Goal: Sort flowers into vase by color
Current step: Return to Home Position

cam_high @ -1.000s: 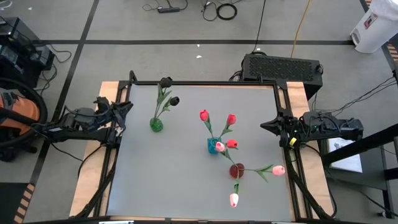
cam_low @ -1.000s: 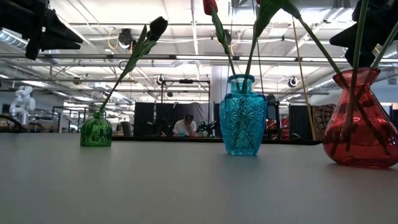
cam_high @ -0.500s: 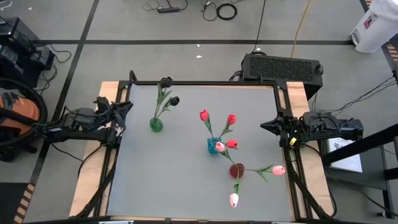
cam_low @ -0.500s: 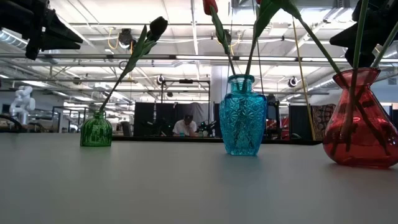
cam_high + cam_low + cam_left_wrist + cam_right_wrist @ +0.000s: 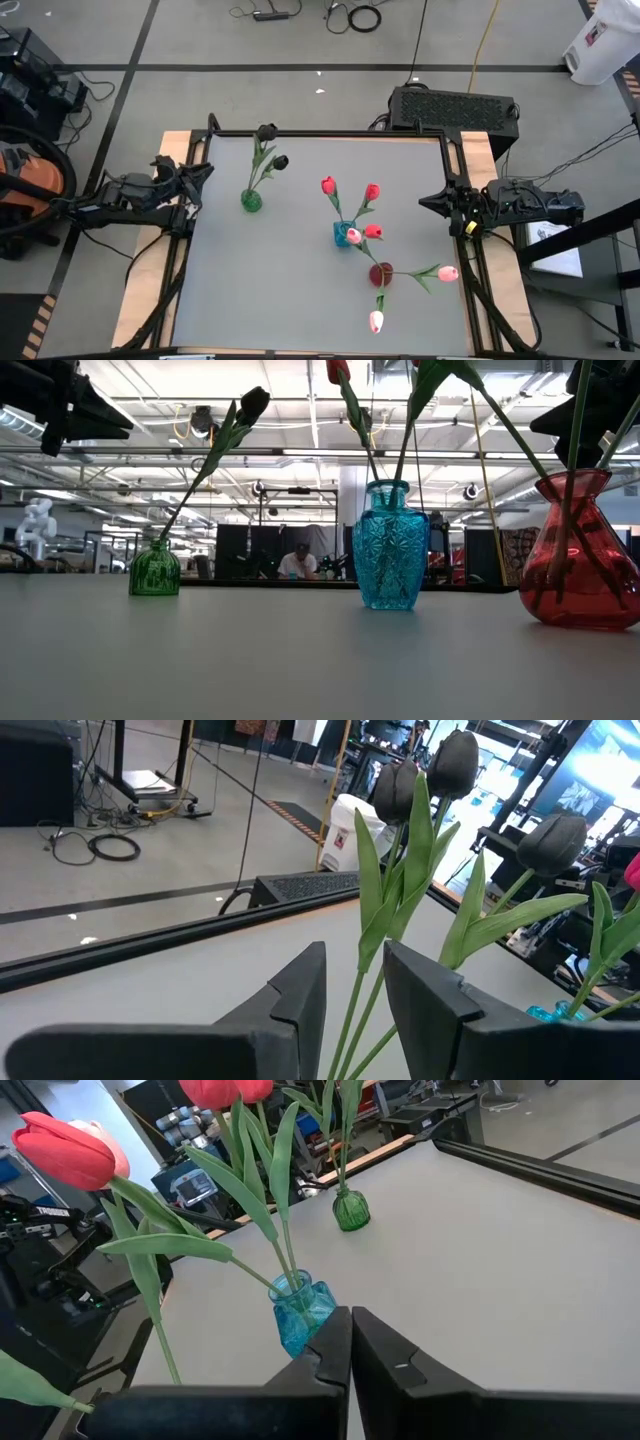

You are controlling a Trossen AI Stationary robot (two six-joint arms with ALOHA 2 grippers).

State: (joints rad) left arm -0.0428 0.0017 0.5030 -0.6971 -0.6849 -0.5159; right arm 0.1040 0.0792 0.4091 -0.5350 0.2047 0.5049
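Note:
Three vases stand on the grey table. A green vase [image 5: 251, 201] at the far left holds near-black flowers [image 5: 267, 132]. A blue vase [image 5: 343, 234] in the middle holds red flowers [image 5: 328, 185], and a pink flower head [image 5: 353, 236] shows right beside it. A red vase [image 5: 381, 273] toward the near right holds pink flowers [image 5: 447, 273]. My left gripper [image 5: 207, 168] waits open at the table's left edge, raised, touching nothing. My right gripper [image 5: 425, 203] waits shut at the right edge, holding nothing. Every stem stands with its lower end inside its vase.
A raised black frame [image 5: 330, 133] runs along the table's edges. A black box [image 5: 455, 108] sits just beyond the far right corner. Bare grey table top [image 5: 260, 290] lies at the near left. In the low view, a person [image 5: 296, 563] sits far off in the room.

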